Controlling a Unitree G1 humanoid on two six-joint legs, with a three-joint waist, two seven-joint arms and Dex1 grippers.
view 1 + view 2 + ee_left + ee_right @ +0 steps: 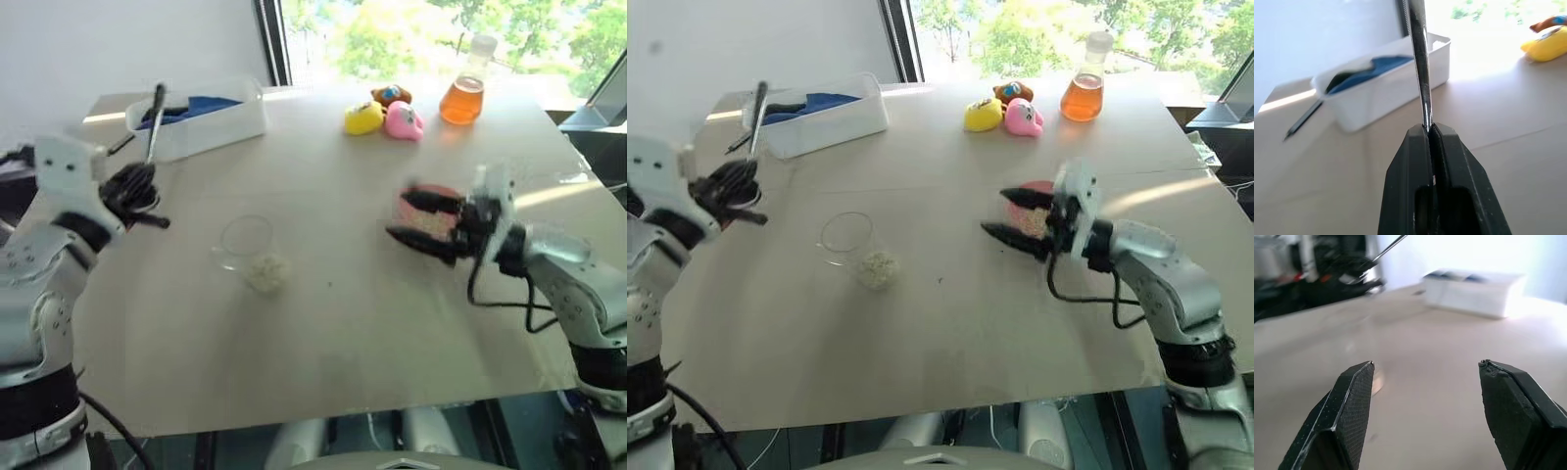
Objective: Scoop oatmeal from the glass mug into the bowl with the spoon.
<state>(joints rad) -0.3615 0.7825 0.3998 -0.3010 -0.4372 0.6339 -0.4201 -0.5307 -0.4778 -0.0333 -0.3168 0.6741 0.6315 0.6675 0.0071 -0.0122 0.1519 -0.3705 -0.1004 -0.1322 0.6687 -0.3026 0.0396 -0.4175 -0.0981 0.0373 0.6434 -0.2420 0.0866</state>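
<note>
- The left gripper [725,186] is raised over the left side of the table [950,323], its 2 fingers pinched tight on the spoon [1419,63].
- The spoon's handle rises upright from the fingertips, in front of the white tub [823,119].
- The mug [847,238] stands on the table near the middle, a little left, well apart from both grippers.
- The oatmeal [878,267] shows as a pale clump at the mug's near side; whether it lies inside the glass or on the table just beside it cannot be told.
- The right gripper [1014,215] hovers right of centre, its 2 fingers spread wide and holding nothing, tips pointing toward the mug.
- The pink bowl [1031,213] sits on the table just behind the right gripper, partly hidden by the fingers.
- At the far edge stand 3 toys [1004,110] and an orange flask [1085,90].
- A dark pen [1303,120] lies beside the tub.
</note>
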